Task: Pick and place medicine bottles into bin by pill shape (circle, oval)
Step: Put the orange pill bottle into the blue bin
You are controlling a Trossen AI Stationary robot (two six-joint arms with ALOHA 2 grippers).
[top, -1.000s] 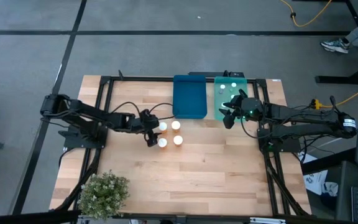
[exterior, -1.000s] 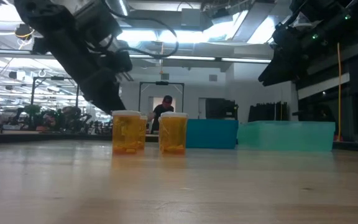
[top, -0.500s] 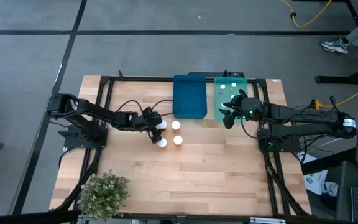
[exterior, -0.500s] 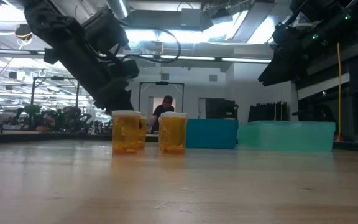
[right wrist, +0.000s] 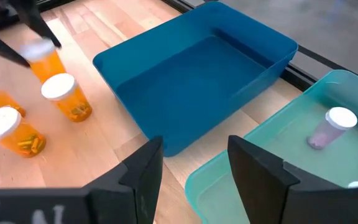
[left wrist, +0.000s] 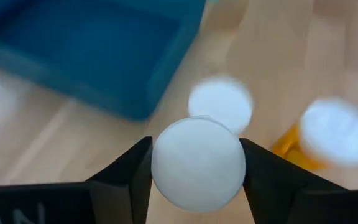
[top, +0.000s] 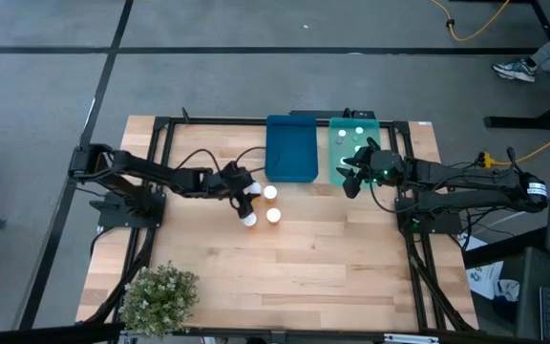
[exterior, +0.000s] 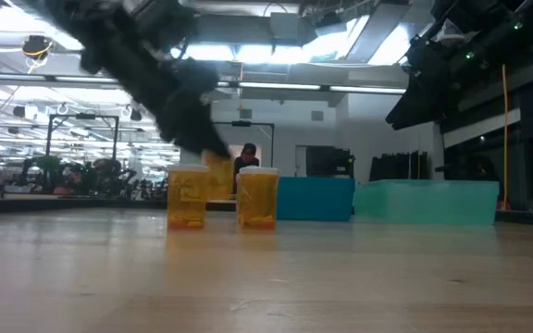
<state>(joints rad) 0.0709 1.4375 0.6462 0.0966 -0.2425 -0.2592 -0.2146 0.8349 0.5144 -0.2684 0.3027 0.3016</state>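
Four amber bottles with white caps are at the table's middle. Three stand on the wood (top: 269,192) (top: 274,215) (top: 249,220). My left gripper (top: 245,189) is shut on the fourth (left wrist: 197,163), which shows blurred and raised in the low view (exterior: 216,176). The dark blue tray (top: 290,148) and the teal tray (top: 354,151) stand side by side at the far edge. The teal tray holds small pale bottles (top: 342,135). My right gripper (top: 351,178) is open and empty above the teal tray's near end. My left gripper pinches the amber bottle between its two fingers, at opposite sides of the top just under the white cap (left wrist: 197,163). The fingers (left wrist: 135,171) come slanting down from the table's left. The bottle is upright and lifted clear of the wood.
A potted plant (top: 160,298) stands at the near left corner. Bare wood lies along the near half of the table (top: 332,277). Beyond the table, a person shows far off in the low view (exterior: 248,155).
My left gripper has moved toward the table's right and far edge onto the far left amber bottle, has taken hold of it and has lifted it off the table. The other three bottles have stayed in place.
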